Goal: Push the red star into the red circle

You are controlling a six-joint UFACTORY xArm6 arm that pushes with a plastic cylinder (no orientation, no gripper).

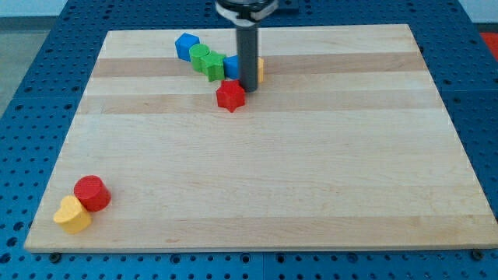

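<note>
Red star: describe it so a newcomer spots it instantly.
Look at the wooden board, near the view's top edge, where blocks cluster around the dark rod. The red star sits just below-left of my tip. It is the cluster's only red block; the red circle lies far off, bottom left.

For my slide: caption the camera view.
My tip sits just upper-right of the red star; red circle far lower-left.

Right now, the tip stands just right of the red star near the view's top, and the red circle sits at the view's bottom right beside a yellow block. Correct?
Not quite. The camera view shows the red circle at the view's bottom left, not bottom right, touching the yellow block. The rest holds: my tip stands just right of the red star, near the view's top.
</note>
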